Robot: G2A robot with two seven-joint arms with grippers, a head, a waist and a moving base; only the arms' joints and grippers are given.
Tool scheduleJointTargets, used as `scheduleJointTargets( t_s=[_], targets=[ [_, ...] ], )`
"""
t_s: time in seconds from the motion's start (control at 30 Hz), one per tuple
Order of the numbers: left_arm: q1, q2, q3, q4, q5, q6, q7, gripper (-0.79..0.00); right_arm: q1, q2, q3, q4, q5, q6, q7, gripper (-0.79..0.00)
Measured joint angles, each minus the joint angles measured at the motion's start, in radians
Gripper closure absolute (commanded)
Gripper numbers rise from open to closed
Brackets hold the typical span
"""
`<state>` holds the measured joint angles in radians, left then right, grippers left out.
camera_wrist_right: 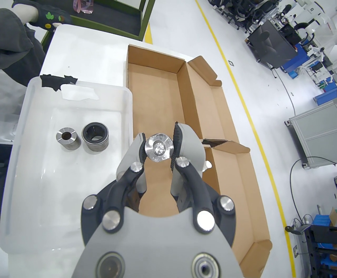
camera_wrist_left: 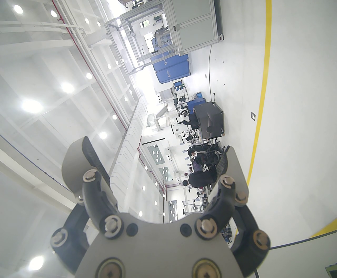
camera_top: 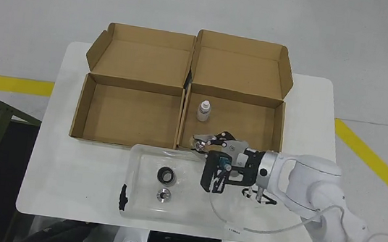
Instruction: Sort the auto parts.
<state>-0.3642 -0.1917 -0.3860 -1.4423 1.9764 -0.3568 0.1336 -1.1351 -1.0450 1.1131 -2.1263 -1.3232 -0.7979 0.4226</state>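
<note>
I'm holding the right gripper (camera_wrist_right: 159,143) with jaws clamped on a shiny round part (camera_wrist_right: 159,152) — it's hovering just past the clear bin (camera_top: 147,160), over the near edge of the right-hand cardboard box (camera_top: 252,124).

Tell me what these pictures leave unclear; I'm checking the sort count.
- White part in the right box: too small in the top view, mostly behind the right gripper holding the disc in the right wrist view.
- Clear bin: right end covered by the arm in the top view.
</note>
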Motion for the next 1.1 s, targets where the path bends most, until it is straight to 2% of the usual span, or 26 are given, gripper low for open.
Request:
scheduleJointTargets(
  t_s=[0.5,1.1],
  targets=[
    [0.0,0.0,0.0,0.0,0.0,0.0,0.0,-0.785,-0.024,0.003,0.05,0.042,0.011,0.053,-0.123,0.0],
    [0.0,0.0,0.0,0.0,0.0,0.0,0.0,-0.785,0.005,0.003,0.091,0.138,0.056,0.066,-0.172,0.0]
  ],
)
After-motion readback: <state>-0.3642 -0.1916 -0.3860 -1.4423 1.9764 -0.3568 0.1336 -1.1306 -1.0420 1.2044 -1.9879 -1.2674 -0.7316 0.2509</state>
